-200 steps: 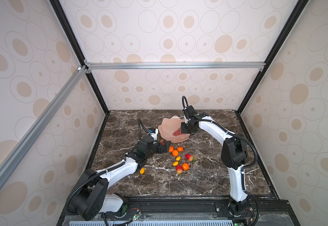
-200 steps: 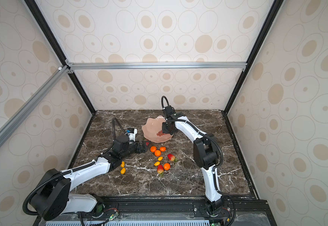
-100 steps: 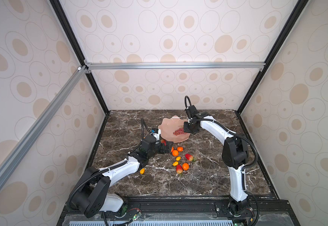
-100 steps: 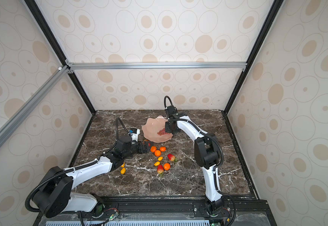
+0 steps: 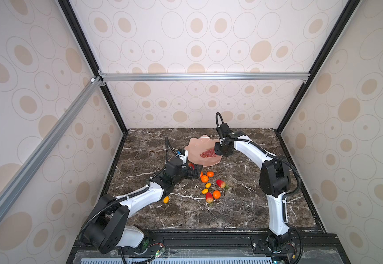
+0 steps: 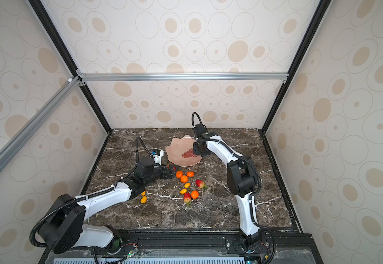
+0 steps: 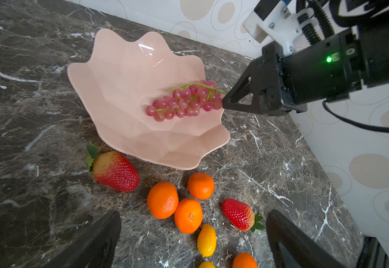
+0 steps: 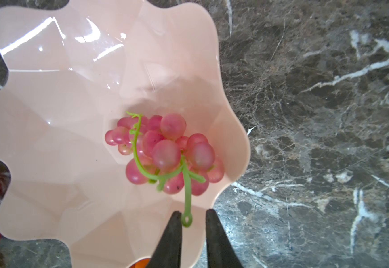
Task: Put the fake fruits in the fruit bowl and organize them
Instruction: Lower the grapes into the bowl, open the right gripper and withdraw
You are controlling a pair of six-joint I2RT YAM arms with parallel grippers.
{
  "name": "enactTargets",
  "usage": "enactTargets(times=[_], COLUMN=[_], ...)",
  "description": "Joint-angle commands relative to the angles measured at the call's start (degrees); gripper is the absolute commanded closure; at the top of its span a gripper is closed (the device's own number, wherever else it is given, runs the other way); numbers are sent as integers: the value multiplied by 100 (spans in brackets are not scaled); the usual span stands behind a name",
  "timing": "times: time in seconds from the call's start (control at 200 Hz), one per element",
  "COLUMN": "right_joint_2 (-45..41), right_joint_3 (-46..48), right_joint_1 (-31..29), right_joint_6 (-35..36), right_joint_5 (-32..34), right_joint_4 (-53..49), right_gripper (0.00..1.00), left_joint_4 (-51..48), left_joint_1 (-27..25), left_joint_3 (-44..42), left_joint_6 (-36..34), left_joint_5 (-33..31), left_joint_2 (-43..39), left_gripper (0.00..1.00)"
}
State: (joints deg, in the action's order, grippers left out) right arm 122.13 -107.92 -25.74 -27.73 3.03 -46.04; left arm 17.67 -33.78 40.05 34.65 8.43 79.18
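Farthest left on the dark brown marble desk [image 5: 231, 212], a small oval yellow-orange plastic fruit [image 5: 166, 199] lies just beside the left forearm [image 5: 140, 198]. The left hand [image 5: 194, 173] hangs low, fingers spread wide and holding nothing, facing the loose fruit. A red plastic strawberry with a green cap [image 7: 115, 171] lies just beside the near rim of the pale pink, glossy bowl with a scalloped rim [image 7: 123, 76]. Its long axis runs roughly along that rim, cap end away from the round orange plastic tangerines [image 7: 188, 215]. These sit clustered straight ahead of the open fingers, so this hand is much the nearer for either pick; I judge a short advance enough. Anything lifted must clear the raised wavy rim, and the bowl's middle and left part are bare. The pinkish red plastic grape bunch [image 8: 165, 153] rests inside near the right wall, its green stem [image 8: 187, 192] pointing at the right hand [image 8: 193, 217]. That hand's fingers stand narrowly parted round the stem's loop, not clamping it. Right of the bowl the desk is bare, with room to withdraw.
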Motion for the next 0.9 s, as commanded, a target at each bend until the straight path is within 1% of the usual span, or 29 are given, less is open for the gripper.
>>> enactTargets(times=[0.0, 0.2, 0.295, 0.365, 0.43, 0.64, 0.79, 0.895], right_joint_2=[-321, -822, -1257, -1655, -1957, -2611, -3107, -3411], right_joint_3=[-42, 335, 892, 1400, 1788, 2660, 3350, 3828], right_joint_1=[16, 8, 15, 7, -22, -298, -628, -788], right_joint_6=[35, 174, 272, 368, 432, 661, 707, 563], right_joint_5=[118, 211, 199, 105, -20, -169, 21, 130], right_joint_4=[-111, 184, 563, 977, 1269, 1463, 1557, 1468], right_gripper=[71, 56, 47, 44, 44, 47, 48, 49], left_joint_4=[-123, -453, -545, -618, -704, -792, -897, -857], left_joint_1=[-31, -19, -23, -35, -45, -208, -424, -615], left_joint_3=[280, 324, 352, 354, 337, -75, -389, -630], left_joint_6=[-147, -320, -407, -467, -494, -406, -328, -353], left_joint_5=[-181, -499, -592, -621, -694, -842, -879, -902], left_joint_2=[-142, -339, -417, -457, -529, -974, -1321, -1562], left_gripper=[2, 2, 2, 2, 2, 2, 2, 2])
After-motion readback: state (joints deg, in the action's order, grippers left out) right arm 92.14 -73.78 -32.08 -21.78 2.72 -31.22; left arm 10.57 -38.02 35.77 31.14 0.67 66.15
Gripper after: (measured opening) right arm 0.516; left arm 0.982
